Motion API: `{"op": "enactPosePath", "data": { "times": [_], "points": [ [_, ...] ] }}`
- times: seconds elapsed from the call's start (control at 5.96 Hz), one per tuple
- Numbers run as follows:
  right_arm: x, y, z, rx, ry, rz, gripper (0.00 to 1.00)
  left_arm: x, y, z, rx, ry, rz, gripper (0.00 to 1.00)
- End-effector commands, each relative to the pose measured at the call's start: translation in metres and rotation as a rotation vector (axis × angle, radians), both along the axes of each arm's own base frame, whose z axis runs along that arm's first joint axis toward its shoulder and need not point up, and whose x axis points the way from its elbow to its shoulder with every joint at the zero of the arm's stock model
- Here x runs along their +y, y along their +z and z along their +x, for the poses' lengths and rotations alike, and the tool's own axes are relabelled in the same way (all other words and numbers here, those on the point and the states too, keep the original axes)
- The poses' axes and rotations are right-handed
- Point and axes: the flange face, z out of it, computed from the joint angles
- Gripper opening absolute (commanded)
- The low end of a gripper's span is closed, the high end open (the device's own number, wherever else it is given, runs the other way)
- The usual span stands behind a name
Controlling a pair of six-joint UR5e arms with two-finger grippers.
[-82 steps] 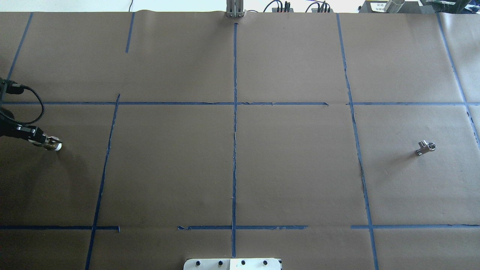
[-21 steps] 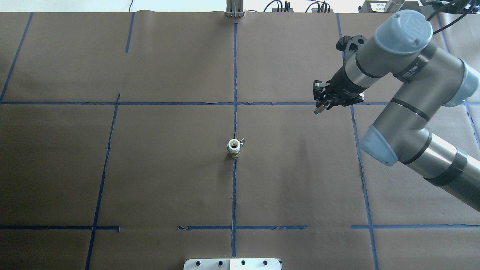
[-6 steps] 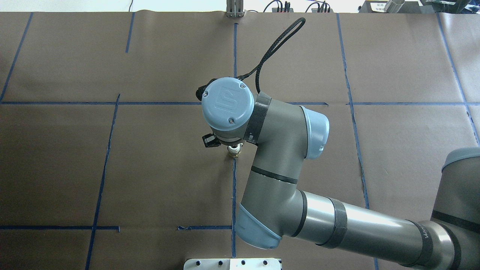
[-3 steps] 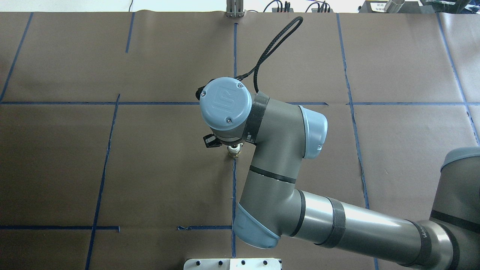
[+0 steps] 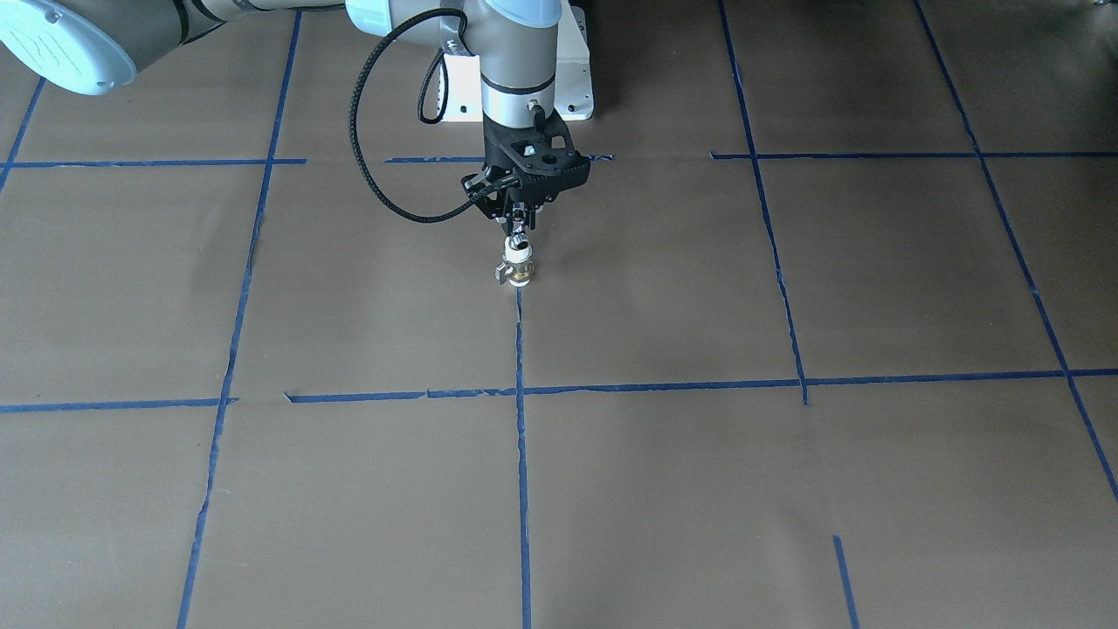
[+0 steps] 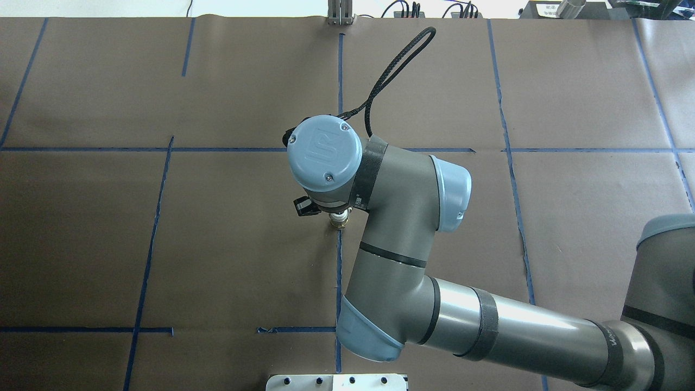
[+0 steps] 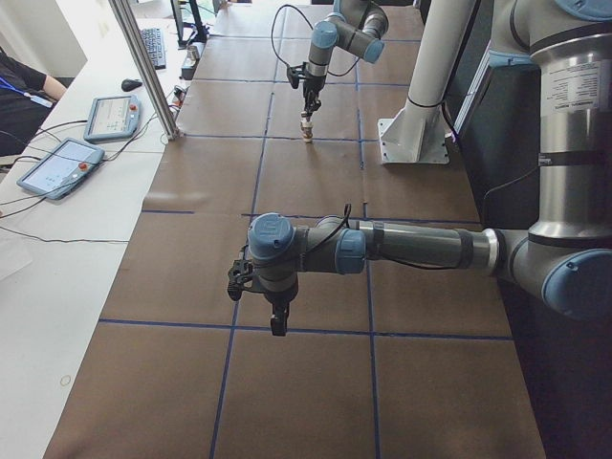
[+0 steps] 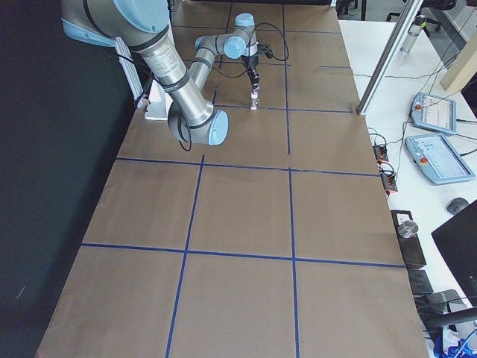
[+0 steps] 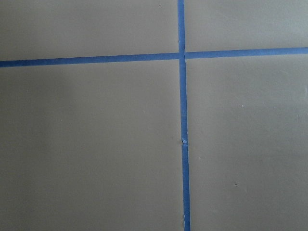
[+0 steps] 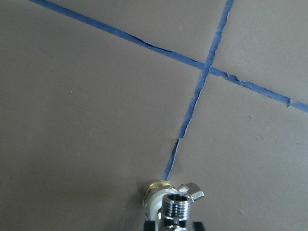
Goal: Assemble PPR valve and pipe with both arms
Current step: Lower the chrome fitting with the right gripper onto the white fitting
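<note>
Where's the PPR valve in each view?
Front-facing: PPR valve upper centre.
Overhead: valve centre, partly hidden.
Exterior left: valve top, far.
Exterior right: valve top, far.
Left wrist: not in it.
Right wrist: valve bottom edge, under the pipe.
Landmark: centre blue tape line; the valve stands on it.

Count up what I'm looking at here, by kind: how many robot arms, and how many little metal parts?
Robot arms: 2 (right arm, left arm)
Brass valve with white ends: 1
Chrome pipe fitting: 1, gripped in the right arm's jaws just above the valve
Total: 4
</note>
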Motion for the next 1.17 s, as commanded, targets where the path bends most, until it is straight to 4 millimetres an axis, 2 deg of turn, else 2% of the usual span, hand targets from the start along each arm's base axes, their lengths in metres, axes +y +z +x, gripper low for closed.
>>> {"op": "enactPosePath", "data": {
  "times": [0.0,0.5,0.84,1.01],
  "points": [
    [-0.0009,0.0056,-0.0066,0.018,0.002,-0.001,0.00,-0.0001,0.0000,0.0000,0.000,0.000,0.001,1.00],
    [0.0002,0.0091,-0.0115,0.026,-0.004,-0.001,0.02,0.0000,-0.0006,0.0000,0.000,-0.001,0.000,1.00],
    [0.0002,0.0092,-0.0130,0.025,-0.010,-0.003,0.31,-0.0001,-0.0007,0.0000,0.000,-0.002,0.000,1.00],
    [0.0010,0.0093,-0.0136,0.024,-0.005,-0.007,0.69,-0.0001,-0.0013,0.0000,0.000,-0.002,0.000,1.00]
  ]
}}
